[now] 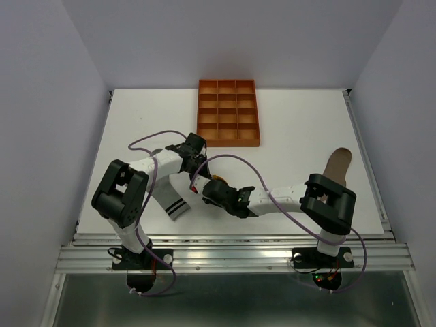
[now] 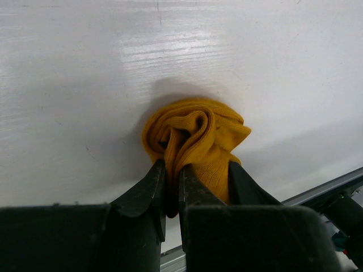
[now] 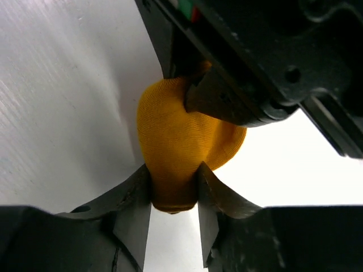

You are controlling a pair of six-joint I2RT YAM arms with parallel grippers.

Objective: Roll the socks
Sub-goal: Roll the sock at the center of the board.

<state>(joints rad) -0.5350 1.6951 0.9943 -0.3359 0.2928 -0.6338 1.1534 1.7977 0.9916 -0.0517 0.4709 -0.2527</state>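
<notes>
A grey sock (image 1: 176, 204) lies flat on the tabletop (image 1: 300, 129) to the left, under the left arm, untouched by either arm. Just right of it, mid-table, the left gripper (image 2: 172, 170) has its jaws closed tight on a fold of the yellow sock (image 2: 195, 133), which is bunched into a loose wad. I can't tell whether the wad rests on the tabletop or hangs just above it. From the other side, the right gripper (image 3: 174, 195) is closing its jaws on the wad's opposite end, while the left still holds the sock. It looks light, soft and springy, and I'd guess it will uncurl if let go. It is best pinched across the full roll. A brown sock (image 1: 337, 163) lies far right, well apart.
</notes>
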